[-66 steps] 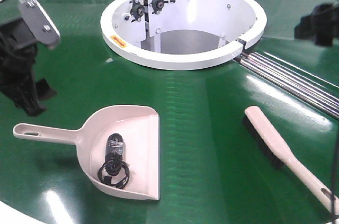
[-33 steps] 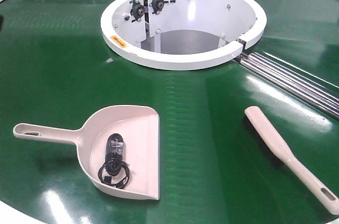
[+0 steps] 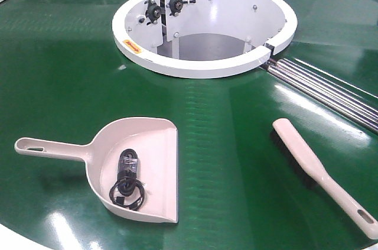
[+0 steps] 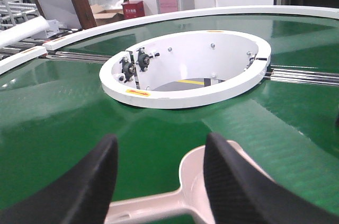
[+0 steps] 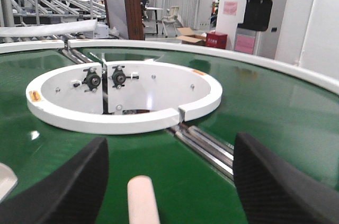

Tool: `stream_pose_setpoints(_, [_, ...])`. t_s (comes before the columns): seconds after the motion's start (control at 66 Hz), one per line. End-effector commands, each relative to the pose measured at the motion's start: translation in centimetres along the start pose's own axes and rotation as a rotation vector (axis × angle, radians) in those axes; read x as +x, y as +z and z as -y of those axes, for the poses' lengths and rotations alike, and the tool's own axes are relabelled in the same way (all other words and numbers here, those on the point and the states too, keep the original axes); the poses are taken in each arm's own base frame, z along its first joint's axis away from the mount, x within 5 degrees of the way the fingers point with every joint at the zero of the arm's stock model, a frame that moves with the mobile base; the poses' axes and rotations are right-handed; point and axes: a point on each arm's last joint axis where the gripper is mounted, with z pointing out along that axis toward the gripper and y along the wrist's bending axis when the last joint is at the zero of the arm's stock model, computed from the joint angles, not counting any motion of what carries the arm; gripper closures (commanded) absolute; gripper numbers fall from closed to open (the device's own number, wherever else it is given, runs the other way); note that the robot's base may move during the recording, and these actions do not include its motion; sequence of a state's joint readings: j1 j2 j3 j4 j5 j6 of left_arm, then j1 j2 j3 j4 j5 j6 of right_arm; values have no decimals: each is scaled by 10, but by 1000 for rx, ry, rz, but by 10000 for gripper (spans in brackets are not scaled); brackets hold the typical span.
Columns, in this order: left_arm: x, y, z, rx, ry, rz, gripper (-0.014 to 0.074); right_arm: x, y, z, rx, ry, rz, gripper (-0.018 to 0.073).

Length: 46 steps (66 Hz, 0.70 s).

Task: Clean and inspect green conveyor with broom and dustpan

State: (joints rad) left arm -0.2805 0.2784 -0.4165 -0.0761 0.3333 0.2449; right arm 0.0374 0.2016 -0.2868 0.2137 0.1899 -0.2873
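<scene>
The green conveyor (image 3: pixel 236 161) fills the front view. On it at the near left the beige dustpan (image 3: pixel 155 143) lies with its handle pointing left and a black coiled cable (image 3: pixel 127 182) inside. At the near right lies the broom (image 3: pixel 313 167), bristles down and handle toward the front edge. Neither gripper shows in the front view. In the left wrist view my left gripper (image 4: pixel 161 147) is open above the dustpan (image 4: pixel 159 205) handle, apart from it. My right gripper (image 5: pixel 172 144) is open in its wrist view, and the broom (image 5: pixel 142 200) tip lies below, between the fingers.
A white ring-shaped opening (image 3: pixel 201 70) stands raised in the belt's middle, with metal rollers (image 3: pixel 331 93) running out from it to the right and far left. The white outer rim (image 4: pixel 159 17) bounds the belt. Beyond it are racks, boxes and a machine (image 5: pixel 259 12).
Two seconds ago both arms showed at the left and right edges of the front view; they have withdrawn out of it. Dustpan, cable and broom have not moved.
</scene>
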Motion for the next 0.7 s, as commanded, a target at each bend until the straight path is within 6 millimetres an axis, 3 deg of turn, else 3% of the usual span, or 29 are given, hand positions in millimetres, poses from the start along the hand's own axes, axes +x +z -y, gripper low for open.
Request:
stream_pose_setpoints(0.0, [8,0,1,-8,-20,56,255,1,-3,1,14,45,71,99])
stream_pose_setpoints(0.091, [29,7,5,2,-19,-16,255,8,-1,0,4,47,34,123])
stream_pose_setpoints(0.212, [38,11,6,0,-22,-18,271,8,-1,-1,4,26,30,192])
stream_pose_setpoints(0.288, [38,11,6,-1,-28,-11,367,9,-1,-1,3,-11,24,331])
stream_pose_setpoints(0.394, [37,11,6,-2,-30,-5,608,9,-1,-1,2,-24,23,577])
stream_pose_setpoints(0.682, [34,11,5,-11,-30,33,604,8,-1,-1,-3,26,25,569])
